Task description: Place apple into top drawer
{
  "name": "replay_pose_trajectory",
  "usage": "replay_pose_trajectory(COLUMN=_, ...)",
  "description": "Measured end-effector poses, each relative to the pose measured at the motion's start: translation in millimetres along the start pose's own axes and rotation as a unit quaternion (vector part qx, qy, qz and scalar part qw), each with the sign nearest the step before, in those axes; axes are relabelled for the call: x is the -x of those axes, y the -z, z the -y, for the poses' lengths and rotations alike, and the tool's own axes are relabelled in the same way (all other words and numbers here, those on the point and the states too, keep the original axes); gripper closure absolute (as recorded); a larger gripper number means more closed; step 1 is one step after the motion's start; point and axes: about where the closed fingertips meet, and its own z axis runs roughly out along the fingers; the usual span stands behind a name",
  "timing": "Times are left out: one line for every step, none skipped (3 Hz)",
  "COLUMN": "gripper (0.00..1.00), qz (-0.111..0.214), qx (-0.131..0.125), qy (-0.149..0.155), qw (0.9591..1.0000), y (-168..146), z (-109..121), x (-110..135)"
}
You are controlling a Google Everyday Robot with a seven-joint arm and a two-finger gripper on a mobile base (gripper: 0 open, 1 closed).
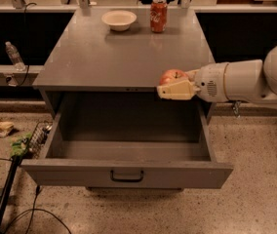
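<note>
The red apple with yellowish patches is held in my gripper, whose cream fingers close around it. The gripper reaches in from the right and hangs over the front right edge of the grey cabinet top, just above the back right part of the open top drawer. The drawer is pulled fully out and its inside holds nothing; its front panel carries a small dark handle.
A white bowl and a red soda can stand at the back of the cabinet top. A plastic bottle stands on a ledge at left. Cables, a green-tipped tool and debris lie on the floor at left.
</note>
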Motion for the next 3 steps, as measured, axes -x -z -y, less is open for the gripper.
replay_pose_trajectory(gripper=1.00, qz=-0.011, qx=0.010, qy=0.008, qw=0.9999, y=17.1, z=-24.7, x=-19.2)
replay_pose_trajectory(gripper=1.00, qz=-0.026, qx=0.031, qy=0.044, qw=0.9982, y=-4.1, z=-27.7, x=-49.4)
replay_pose_trajectory(gripper=1.00, qz=-0.036, qx=0.038, qy=0.070, qw=0.9962, y=-45.5, z=-14.9, x=-89.6)
